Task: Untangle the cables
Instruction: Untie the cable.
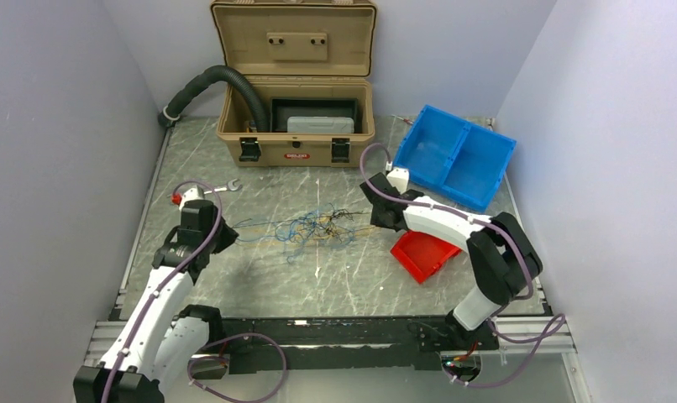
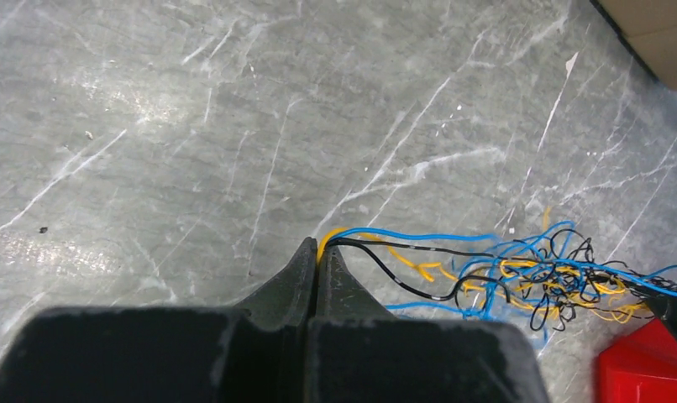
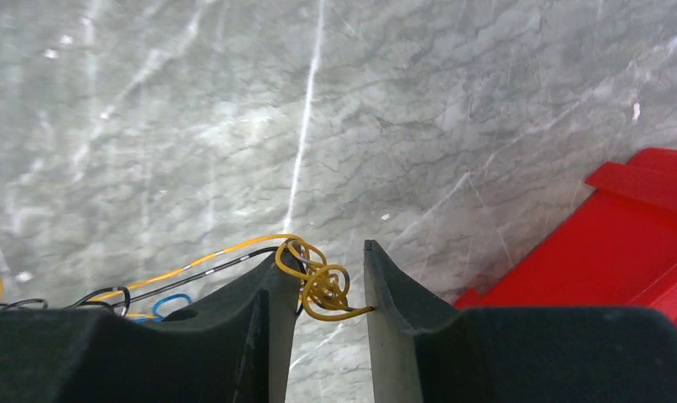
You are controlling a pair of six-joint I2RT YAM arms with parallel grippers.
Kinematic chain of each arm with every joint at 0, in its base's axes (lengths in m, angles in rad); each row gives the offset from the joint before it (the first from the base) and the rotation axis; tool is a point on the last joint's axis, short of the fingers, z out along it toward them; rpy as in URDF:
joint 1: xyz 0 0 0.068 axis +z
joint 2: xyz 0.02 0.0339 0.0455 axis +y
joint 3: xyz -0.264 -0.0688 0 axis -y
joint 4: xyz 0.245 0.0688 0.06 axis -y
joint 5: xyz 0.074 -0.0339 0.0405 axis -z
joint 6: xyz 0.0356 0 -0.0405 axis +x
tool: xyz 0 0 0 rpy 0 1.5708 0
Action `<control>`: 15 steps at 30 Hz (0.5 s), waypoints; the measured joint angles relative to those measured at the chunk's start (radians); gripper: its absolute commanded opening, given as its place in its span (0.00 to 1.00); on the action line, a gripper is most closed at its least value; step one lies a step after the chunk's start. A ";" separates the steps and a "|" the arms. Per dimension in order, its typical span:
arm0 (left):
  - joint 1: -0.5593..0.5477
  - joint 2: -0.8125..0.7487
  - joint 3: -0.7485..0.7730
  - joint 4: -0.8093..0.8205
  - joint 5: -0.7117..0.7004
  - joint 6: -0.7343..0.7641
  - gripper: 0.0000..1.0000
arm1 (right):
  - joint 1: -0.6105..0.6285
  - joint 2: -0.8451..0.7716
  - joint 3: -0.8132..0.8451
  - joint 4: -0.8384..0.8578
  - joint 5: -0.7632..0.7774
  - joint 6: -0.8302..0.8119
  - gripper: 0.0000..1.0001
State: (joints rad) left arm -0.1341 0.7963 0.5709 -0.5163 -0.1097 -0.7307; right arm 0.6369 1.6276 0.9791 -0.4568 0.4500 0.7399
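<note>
Left claw point(image 2: 318, 248) is clamped shut on one end of the cables. Yellow, blue and black strands come out right at its tips and run off toward the knot. Right claw point(image 3: 328, 250) has its jaws apart with a yellow coil point(image 3: 318, 281) sitting between them. The coil touches one finger and its loose end reaches the other; not squeezed, as far as I can see.

Layout, big to small:
- grey worktop point(image 1: 318, 285)
- tan toolbox point(image 1: 297, 151) at the back, lid up
- blue bin point(image 1: 453, 155) back right
- red bin point(image 1: 423, 252) just beside the right claw, on the near side
- cables point(image 1: 318, 227) on the worktop between the two claws: the blue, black and yellow knot is nearer the right one, with a few straighter strands leading left

Risks as I read it:
- Left holds three colours at once. Pulling apart would likely tighten the knot rather than free one colour.
- The coil is small and looks springy. If the right jaws shut off-centre, it could squirt out or catch by only one loop.
- A black strand runs alongside the yellow next to the right finger. It could get pinched in too, so two colours end up dragged together.
- The red bin is close to the right claw, so a sideways pull may shove it.
- Thin wire pulled hard from both ends could slip out of the left grip.
</note>
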 measured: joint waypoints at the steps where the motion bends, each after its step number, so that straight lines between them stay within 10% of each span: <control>1: 0.006 -0.008 0.000 -0.005 0.000 0.000 0.00 | 0.000 -0.015 0.000 0.007 -0.007 -0.005 0.30; 11: 0.023 -0.030 0.002 0.040 0.123 0.100 0.00 | -0.014 -0.195 -0.052 0.081 -0.125 -0.130 0.03; 15: 0.023 -0.048 0.002 0.077 0.203 0.141 0.17 | -0.016 -0.291 -0.051 0.103 -0.139 -0.166 0.00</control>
State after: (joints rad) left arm -0.1108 0.7486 0.5728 -0.4389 0.0929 -0.5900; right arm 0.6212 1.3369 0.9276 -0.3538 0.3111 0.5739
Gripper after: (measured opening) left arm 0.033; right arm 0.032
